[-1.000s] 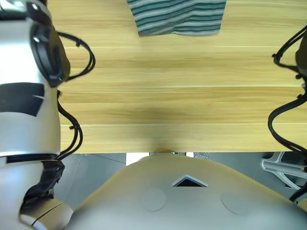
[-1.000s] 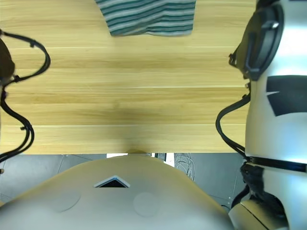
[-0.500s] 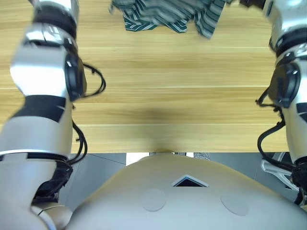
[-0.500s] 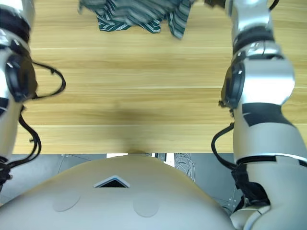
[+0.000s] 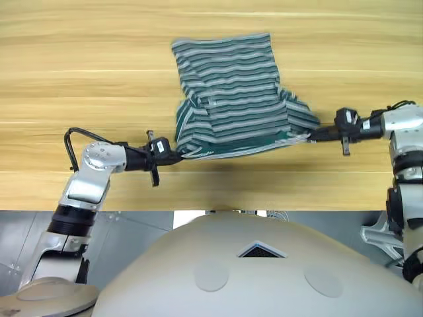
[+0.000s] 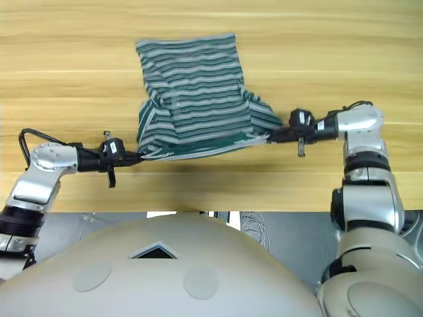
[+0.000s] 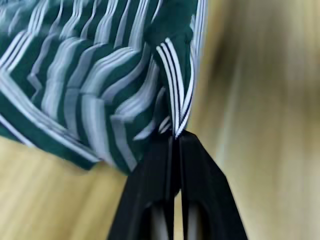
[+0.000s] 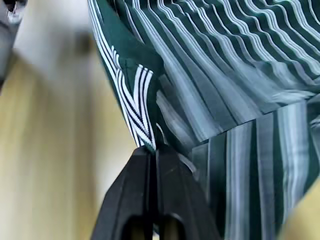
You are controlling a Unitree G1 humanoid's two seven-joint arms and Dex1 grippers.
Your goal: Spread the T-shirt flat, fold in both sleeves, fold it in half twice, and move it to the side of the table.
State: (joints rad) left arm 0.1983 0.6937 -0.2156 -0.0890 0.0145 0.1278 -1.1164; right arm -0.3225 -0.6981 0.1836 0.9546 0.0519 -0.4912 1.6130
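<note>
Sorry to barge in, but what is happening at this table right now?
The robot has a green striped T-shirt pinched at its near edge: the left gripper is shut on one corner, the right gripper on the other, with the cloth stretched between them over the wooden table. The shirt is rumpled, not yet spread flat.

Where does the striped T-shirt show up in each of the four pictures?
Left eye view: T-shirt mid-table, held between left pincer and right pincer.
Right eye view: T-shirt same spot, slightly further left.
Left wrist view: edge clamped in left pincer.
Right wrist view: edge clamped in right pincer.
Shared landmark: wooden table.
</note>
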